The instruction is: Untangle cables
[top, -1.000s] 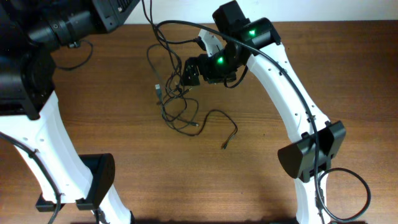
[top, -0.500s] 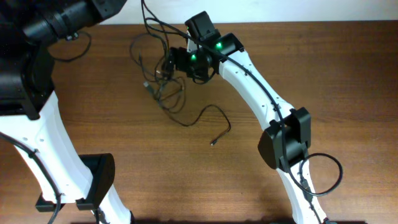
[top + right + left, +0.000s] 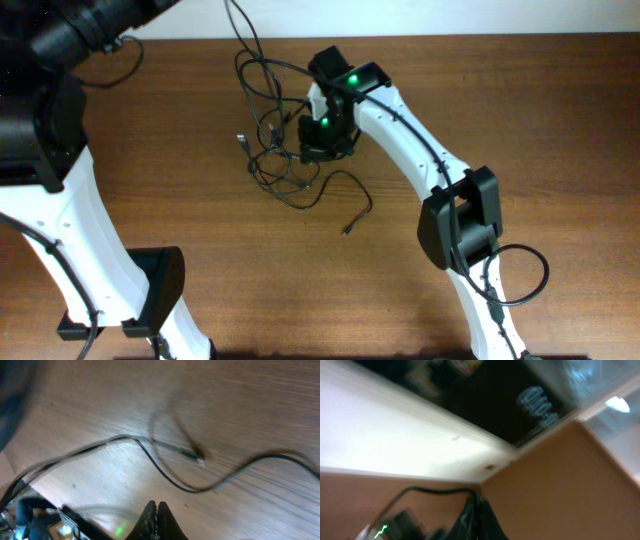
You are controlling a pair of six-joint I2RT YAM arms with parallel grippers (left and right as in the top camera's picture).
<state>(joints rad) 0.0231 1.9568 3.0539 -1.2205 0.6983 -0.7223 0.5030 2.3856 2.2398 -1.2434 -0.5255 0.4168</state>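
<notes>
The cables (image 3: 283, 165) lie as a knotted clump of thin black wires at the back middle of the wooden table (image 3: 520, 120). One strand (image 3: 240, 35) rises off the top edge. A free end with a plug (image 3: 347, 230) trails toward the front. My right gripper (image 3: 310, 152) hangs over the clump's right side. In the right wrist view it (image 3: 155, 506) is shut, with nothing seen between its tips and a cable (image 3: 170, 480) curving just beyond. The left wrist view, blurred, has my left gripper (image 3: 476, 502) shut, and a black cable (image 3: 435, 491) runs out from its tips.
The left arm (image 3: 60, 120) fills the left side, with its base (image 3: 150, 290) at the front left. The right arm's elbow (image 3: 458, 225) and its thick looped cable (image 3: 520, 280) stand at the front right.
My right gripper has gone from open to shut. It swung left, then came back right and toward the front. The clump shifted with it.
</notes>
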